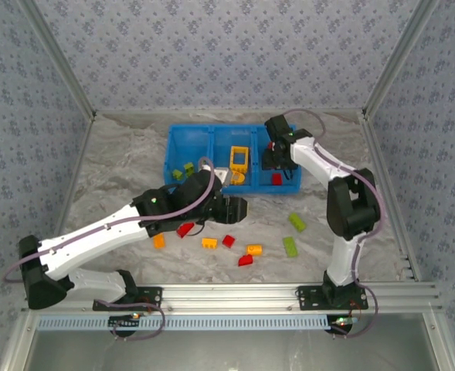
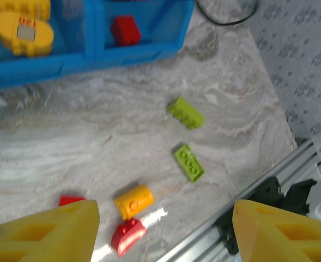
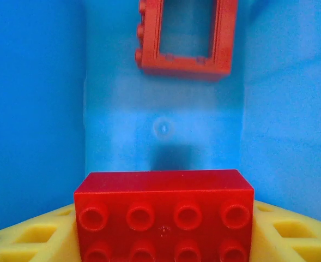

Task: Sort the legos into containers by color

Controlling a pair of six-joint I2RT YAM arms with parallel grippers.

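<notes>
A red brick [image 3: 163, 191] is clamped between the fingers [image 3: 35, 240] of the right gripper [image 1: 276, 157], with its studs turned toward the wrist camera. The gripper is held inside the right compartment of the blue bin [image 2: 122, 54], over the floor. A red frame [image 3: 185, 38] lies flat further in, and a red block [image 2: 126, 30] is seen in the same compartment. Yellow pieces [image 1: 239, 160] are gathered in the middle compartment and green pieces [image 1: 185, 171] in the left one.

The left gripper [image 1: 239, 209] is held over the table [image 2: 95, 136] just in front of the bin. Its jaws are spread and nothing is gripped between them. Loose legos are scattered below it on the table: two green bricks [image 2: 186, 113] well apart from the rest, and a yellow brick [image 2: 134, 201] with a red wedge [image 2: 128, 236] just beside it. More are seen nearer the left arm in the top view, among them an orange brick [image 1: 159, 241].
</notes>
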